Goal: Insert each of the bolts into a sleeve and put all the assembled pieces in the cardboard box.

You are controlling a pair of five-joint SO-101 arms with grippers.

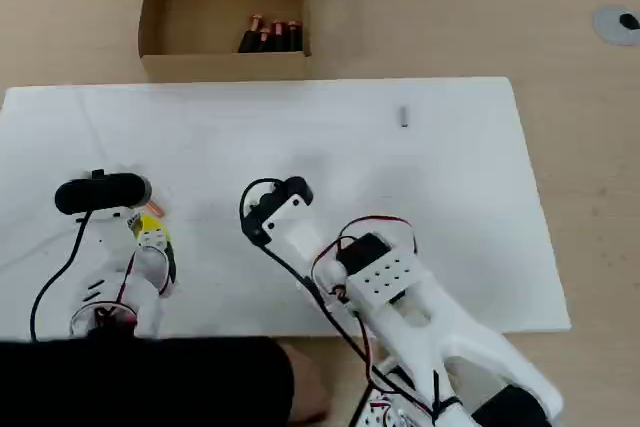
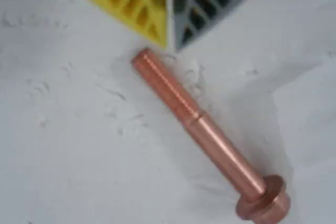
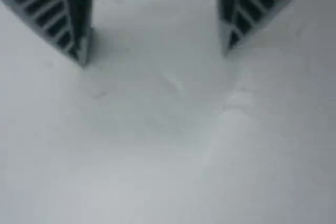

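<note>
Two arms low over a white mat, with a copper bolt loose by the left claw.

The white mat (image 1: 450,247) covers most of the wooden table (image 1: 590,147). The cardboard box (image 1: 155,37) stands at the mat's far edge, with assembled pieces (image 1: 270,35) bunched in its right corner nearest the mat. The right gripper (image 3: 155,51) has its fingers spread apart over bare mat. The left gripper (image 2: 169,43) is closed tip to tip. The copper bolt (image 2: 205,135) lies flat on the mat, plain end just beside those tips. A small grey sleeve (image 1: 404,117) lies well apart, far right.
</note>
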